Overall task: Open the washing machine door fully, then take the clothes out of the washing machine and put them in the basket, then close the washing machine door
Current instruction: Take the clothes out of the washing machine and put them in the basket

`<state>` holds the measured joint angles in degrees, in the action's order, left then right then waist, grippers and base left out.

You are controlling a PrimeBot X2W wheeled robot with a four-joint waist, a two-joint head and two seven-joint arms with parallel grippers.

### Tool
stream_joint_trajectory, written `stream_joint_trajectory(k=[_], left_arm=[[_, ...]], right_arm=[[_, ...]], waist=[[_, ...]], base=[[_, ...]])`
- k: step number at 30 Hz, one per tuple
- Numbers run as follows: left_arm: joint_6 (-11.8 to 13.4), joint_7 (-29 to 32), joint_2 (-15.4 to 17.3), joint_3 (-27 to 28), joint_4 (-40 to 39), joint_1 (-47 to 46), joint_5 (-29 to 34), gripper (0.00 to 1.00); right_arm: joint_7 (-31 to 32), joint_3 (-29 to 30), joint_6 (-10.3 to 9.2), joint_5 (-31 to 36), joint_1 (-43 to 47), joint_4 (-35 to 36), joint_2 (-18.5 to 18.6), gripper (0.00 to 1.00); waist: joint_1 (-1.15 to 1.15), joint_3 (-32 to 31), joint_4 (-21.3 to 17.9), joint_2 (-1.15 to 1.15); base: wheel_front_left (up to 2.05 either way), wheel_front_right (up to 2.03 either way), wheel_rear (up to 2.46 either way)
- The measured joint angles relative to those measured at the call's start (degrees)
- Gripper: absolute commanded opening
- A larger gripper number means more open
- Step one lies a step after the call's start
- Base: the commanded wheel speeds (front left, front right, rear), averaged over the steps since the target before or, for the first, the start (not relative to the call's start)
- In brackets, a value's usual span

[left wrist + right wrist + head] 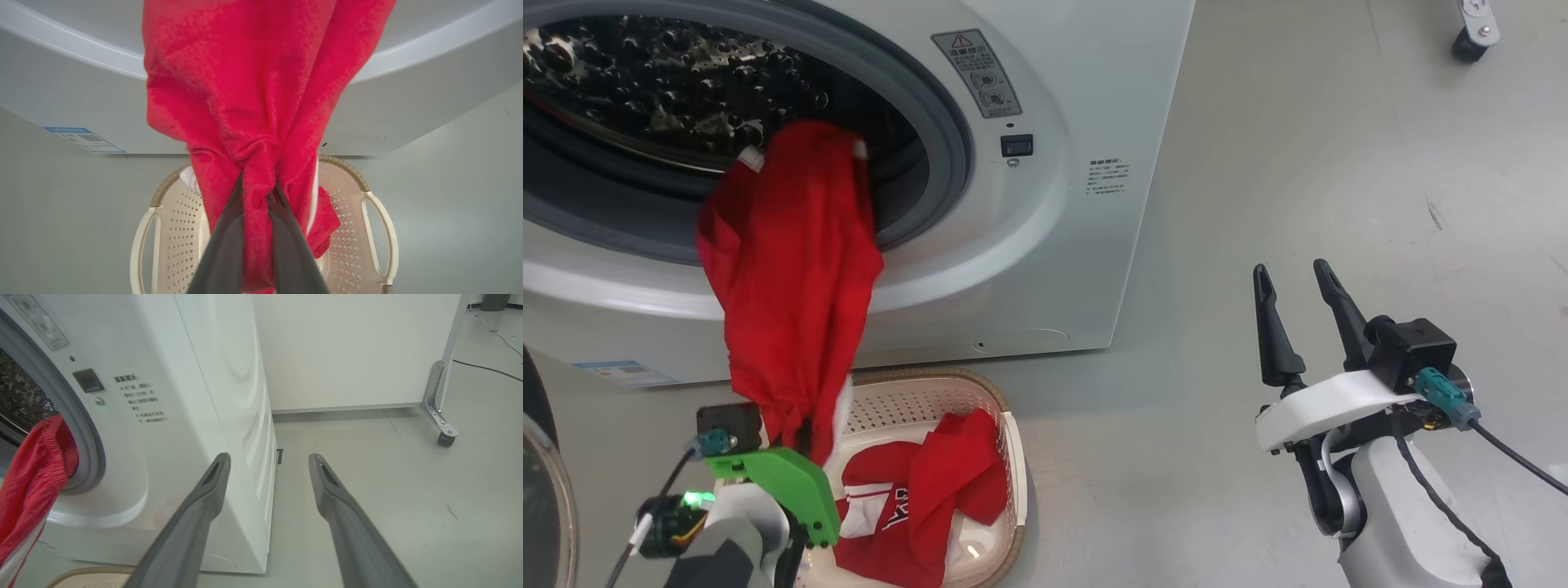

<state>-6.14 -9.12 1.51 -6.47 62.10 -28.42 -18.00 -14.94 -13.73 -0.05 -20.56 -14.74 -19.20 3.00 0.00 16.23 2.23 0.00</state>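
Observation:
The washing machine [1045, 269] stands with its round port open, and a slice of the washing machine door [543, 490] shows at the far left edge. One of the clothes, a red garment [788, 269], hangs stretched from the drum's lip down over the machine front. My left gripper [257, 183] is shut on its bunched lower end, right above the basket [907, 404]. Another red garment with white trim [923, 498] lies in the basket. My right gripper [1294, 273] is open and holds nothing, off to the right of the machine over the floor.
Grey floor spreads to the right of the machine. A wheeled metal frame leg [439, 404] stands at the far right, with a white wall panel [347, 351] behind. The basket rim [90, 575] touches the machine's base.

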Motion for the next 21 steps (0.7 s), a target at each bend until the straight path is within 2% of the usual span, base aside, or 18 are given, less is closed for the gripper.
stream_joint_trajectory(k=[10,21], left_arm=[[-0.31,0.67,-0.09,-2.09,2.0,4.37,-0.02,0.0],[-0.75,4.35,-0.1,-6.84,4.09,8.57,-1.83,0.0]], right_arm=[[0.0,-0.53,0.77,0.01,0.26,-0.09,-0.03,1.0],[0.0,-0.77,1.14,0.32,0.86,-0.36,-0.02,1.0]], waist=[[0.0,-1.49,1.02,0.0],[0.0,-1.32,1.14,0.0]], base=[[0.0,0.0,0.0],[0.0,0.0,0.0]])
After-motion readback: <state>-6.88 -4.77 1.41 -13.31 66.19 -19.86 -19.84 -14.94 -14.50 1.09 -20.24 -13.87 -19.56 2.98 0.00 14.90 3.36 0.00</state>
